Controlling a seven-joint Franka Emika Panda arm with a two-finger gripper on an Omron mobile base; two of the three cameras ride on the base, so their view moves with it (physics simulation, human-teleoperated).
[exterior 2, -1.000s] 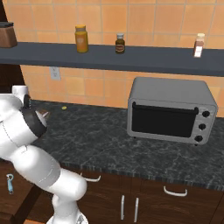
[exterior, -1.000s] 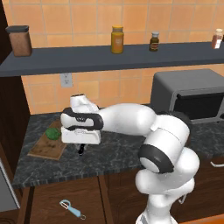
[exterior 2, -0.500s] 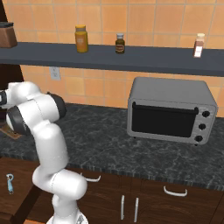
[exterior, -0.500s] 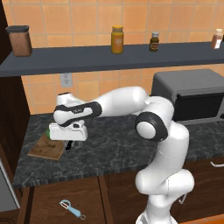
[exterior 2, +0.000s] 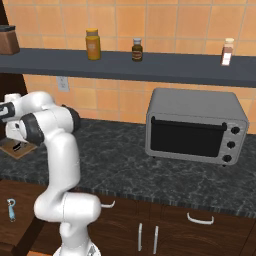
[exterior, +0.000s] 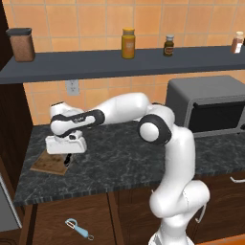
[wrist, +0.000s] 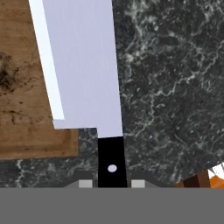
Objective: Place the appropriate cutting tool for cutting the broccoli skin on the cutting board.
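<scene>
Canister: one dark brown canister (exterior: pixel 21 44) with a black lid, at the left end of the shelf.
Shelf: one long dark grey shelf (exterior: pixel 95 64) on the orange tiled wall.
Cutting board: one flat brown wooden cutting board (exterior: pixel 47 164) with visible grain, on the left part of the counter; the hand view shows its edge (wrist: pixel 26 109) under part of the blade.
Peeler: one small light-blue-handled peeler (exterior: pixel 79 228), lying low in front of the cabinets, well apart from the board.
Gripper: one gripper (exterior: pixel 68 160), over the right edge of the board, clenched on the knife's black handle.
Knife: one kitchen knife (wrist: pixel 83 65) with a broad flat silver blade and a black handle (wrist: pixel 111 162) bearing a pale rivet; the blade lies partly over the board, partly over the counter.
Counter: one black counter (exterior: pixel 119 158), marbled with pale veins.
Jars: three on the shelf, an amber jar (exterior: pixel 128 43), a small dark bottle (exterior: pixel 168 46) and a pale shaker (exterior: pixel 236 42).
Toaster oven: one boxy grey toaster oven (exterior 2: pixel 196 125) with a dark glass door and three knobs, on the counter's right part.
</scene>
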